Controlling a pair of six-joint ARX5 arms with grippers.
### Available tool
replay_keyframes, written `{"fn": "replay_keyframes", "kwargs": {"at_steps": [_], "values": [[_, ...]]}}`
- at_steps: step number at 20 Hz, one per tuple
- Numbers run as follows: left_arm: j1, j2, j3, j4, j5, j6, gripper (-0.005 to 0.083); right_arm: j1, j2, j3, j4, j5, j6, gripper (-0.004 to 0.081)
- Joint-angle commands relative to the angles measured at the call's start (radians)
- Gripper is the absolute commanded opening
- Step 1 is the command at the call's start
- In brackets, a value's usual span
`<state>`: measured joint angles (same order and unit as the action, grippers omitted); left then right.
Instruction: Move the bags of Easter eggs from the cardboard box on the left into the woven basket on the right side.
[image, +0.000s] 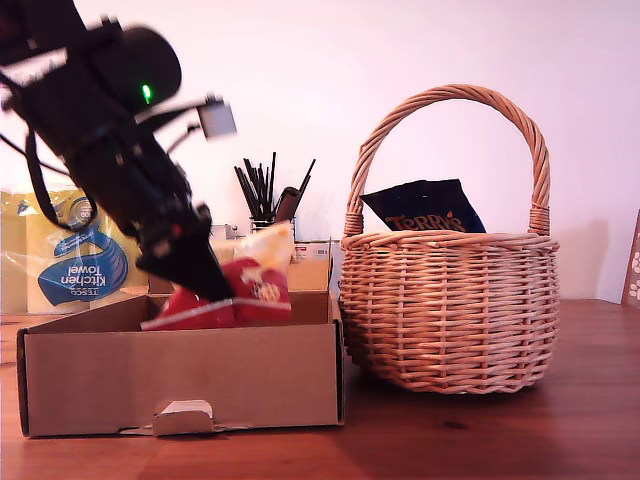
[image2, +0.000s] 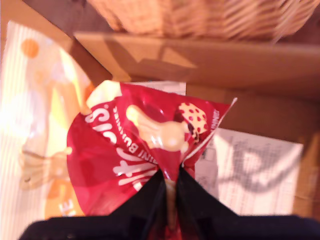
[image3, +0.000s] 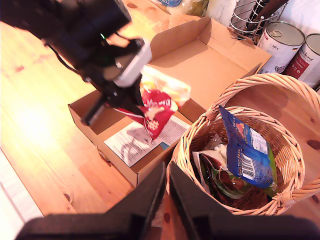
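My first gripper (image: 215, 285) (image2: 170, 195) (image3: 127, 102) is shut on the edge of a red-and-cream Maltesers bag (image: 245, 295) (image2: 145, 145) (image3: 157, 107). It holds the bag just above the open cardboard box (image: 180, 375) (image2: 200, 60) (image3: 210, 55) at the exterior view's left. A printed paper sheet (image2: 45, 115) lies in the box below. The woven basket (image: 450, 310) (image3: 295, 150) stands right beside the box and holds an upright dark blue Terry's bag (image: 425, 210) (image3: 245, 150) among other packets (image3: 220, 175). My second gripper (image3: 165, 200) hovers shut and empty above the basket's rim.
A printed paper sheet (image3: 135, 142) lies on the box floor. Behind the box are a Kitchen Towel pack (image: 70, 250), a pot of dark utensils (image: 270, 195) and a small box (image: 310, 265). Tins (image3: 282, 42) and a wire rack (image3: 250, 15) stand behind the basket on the wooden table.
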<state>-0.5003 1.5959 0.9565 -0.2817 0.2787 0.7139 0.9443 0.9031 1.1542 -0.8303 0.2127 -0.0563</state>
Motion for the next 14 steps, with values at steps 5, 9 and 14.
{"fn": "replay_keyframes", "kwargs": {"at_steps": [5,9,14], "values": [[-0.091,-0.169,-0.019,-0.052,0.057,-0.046,-0.0024,-0.001,-0.003,-0.021,-0.014,0.047,-0.048,-0.0013],[-0.165,-0.267,-0.019,-0.038,0.070,-0.091,-0.0024,-0.040,-0.016,-0.021,-0.103,0.148,-0.050,-0.0013],[-0.240,-0.233,-0.019,0.117,0.071,-0.150,-0.0024,-0.084,-0.089,-0.021,-0.216,0.153,0.007,-0.0013]]}}
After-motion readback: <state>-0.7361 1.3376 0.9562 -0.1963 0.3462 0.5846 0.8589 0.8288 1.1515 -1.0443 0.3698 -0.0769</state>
